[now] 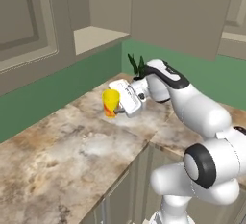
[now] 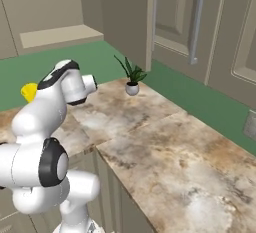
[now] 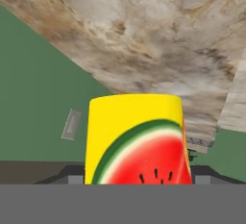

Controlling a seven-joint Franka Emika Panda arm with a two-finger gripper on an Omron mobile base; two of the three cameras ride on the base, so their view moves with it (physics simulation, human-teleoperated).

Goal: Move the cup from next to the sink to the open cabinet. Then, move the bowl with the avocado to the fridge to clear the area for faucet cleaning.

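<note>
From where I stand I count 1 yellow cup [image 1: 111, 102] (a watermelon slice printed on its side), 1 small potted plant [image 2: 131, 77] at the back of the counter, 1 marbled countertop [image 1: 72, 155], 1 open cabinet [image 1: 96, 38] above, and 1 robot arm [image 1: 202, 122].

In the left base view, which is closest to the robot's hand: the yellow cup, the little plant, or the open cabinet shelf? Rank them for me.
1. The cup, right at the gripper, on its left side, held above the counter.
2. The plant, just behind the hand, near the green wall.
3. The open cabinet shelf, farthest, up and to the left above the counter.
</note>
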